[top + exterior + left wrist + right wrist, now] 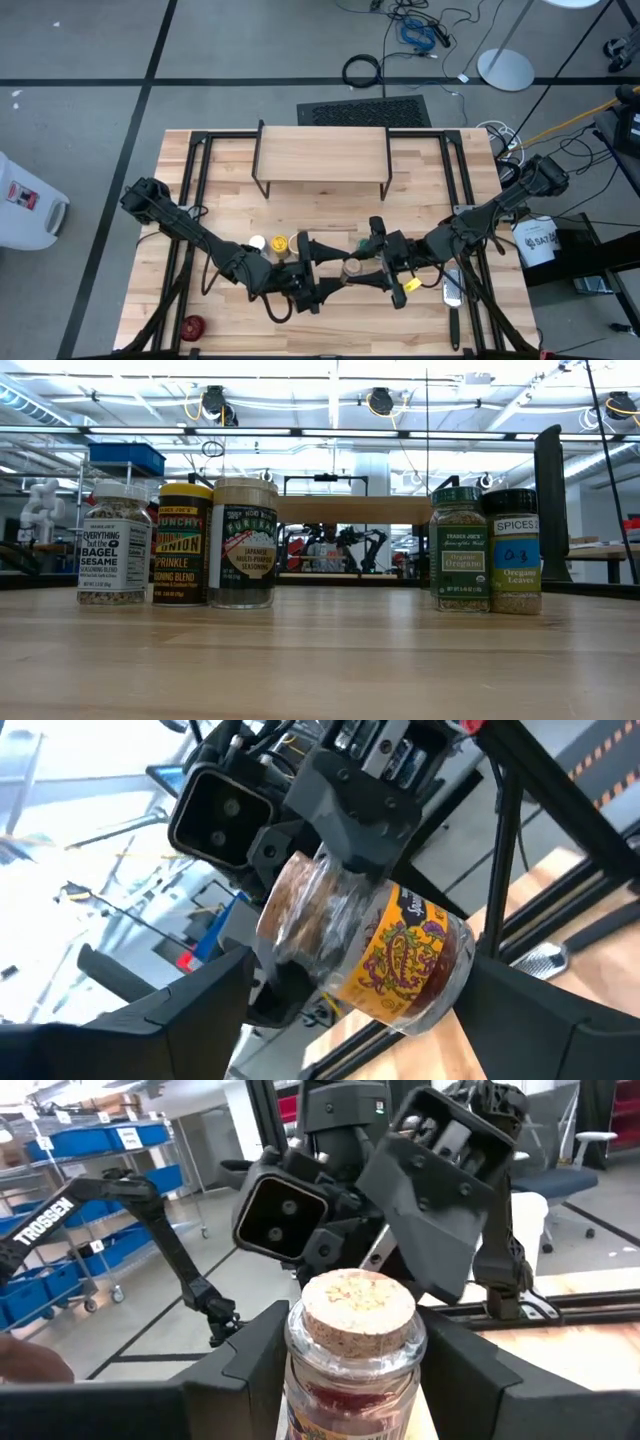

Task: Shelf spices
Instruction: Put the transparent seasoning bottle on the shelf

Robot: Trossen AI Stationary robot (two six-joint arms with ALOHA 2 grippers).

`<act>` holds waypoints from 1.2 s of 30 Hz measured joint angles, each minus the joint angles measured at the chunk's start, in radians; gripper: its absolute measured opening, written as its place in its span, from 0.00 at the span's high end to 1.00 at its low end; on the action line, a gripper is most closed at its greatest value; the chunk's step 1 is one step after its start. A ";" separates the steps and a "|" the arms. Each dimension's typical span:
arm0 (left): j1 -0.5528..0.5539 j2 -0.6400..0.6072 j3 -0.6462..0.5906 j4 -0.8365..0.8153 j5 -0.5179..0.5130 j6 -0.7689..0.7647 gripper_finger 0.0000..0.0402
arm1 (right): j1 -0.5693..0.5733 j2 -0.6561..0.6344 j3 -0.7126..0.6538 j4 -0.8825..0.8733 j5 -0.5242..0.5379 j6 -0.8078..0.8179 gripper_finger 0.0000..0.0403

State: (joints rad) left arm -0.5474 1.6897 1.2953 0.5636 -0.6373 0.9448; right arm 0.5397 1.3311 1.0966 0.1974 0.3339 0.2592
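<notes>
A glass jar (pixel 352 268) with a cork stopper (pixel 358 1308) and a yellow label (pixel 395 965) hangs in mid-air between both grippers, over the table's near middle. My right gripper (pixel 355 1380) is shut on it. My left gripper (pixel 370 1010) is open, one finger on each side of the jar's lower body. Five spice jars stand on the table: white-capped (pixel 115 543), yellow (pixel 184 545), tan-lidded (pixel 244 543), green-lidded (pixel 459 548) and dark-lidded (pixel 515 550). The wood-topped shelf (pixel 322 150) stands at the far middle. My right gripper pinches the cork-stoppered jar at its glass shoulder (pixel 355 1365), just under the cork, between its two fingers (pixel 250 1365). It comes in level from the table's right side. The jar is lifted clear, cork upward. My left gripper: I cannot tell whether its fingers (pixel 200 1010) touch the jar.
A small red round object (pixel 193 326) lies near the table's near left corner. A flat metal grater (pixel 452 290) lies near the right arm. The two arms meet close together at the near middle. Bare wood lies between the jars and the shelf.
</notes>
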 joint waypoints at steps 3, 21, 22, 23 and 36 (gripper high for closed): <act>0.000 0.000 0.000 0.001 0.000 -0.051 0.17 | 0.007 -0.006 0.000 -0.002 0.001 -0.024 0.56; 0.004 -0.011 0.001 -0.040 0.028 -0.338 0.17 | 0.026 -0.024 -0.002 0.008 0.004 -0.123 0.56; 0.004 -0.012 0.001 -0.043 0.029 -0.339 0.17 | 0.026 -0.024 -0.002 0.008 0.005 -0.124 0.56; 0.004 -0.012 0.001 -0.044 0.030 -0.340 0.17 | 0.026 -0.025 -0.003 0.008 0.005 -0.124 0.56; 0.006 -0.018 0.001 -0.057 0.034 -0.516 0.17 | 0.026 -0.033 -0.003 0.010 0.006 -0.140 0.56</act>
State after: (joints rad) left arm -0.5419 1.6719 1.2962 0.5068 -0.6037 0.4293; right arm 0.5659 1.2980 1.0939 0.2077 0.3399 0.1195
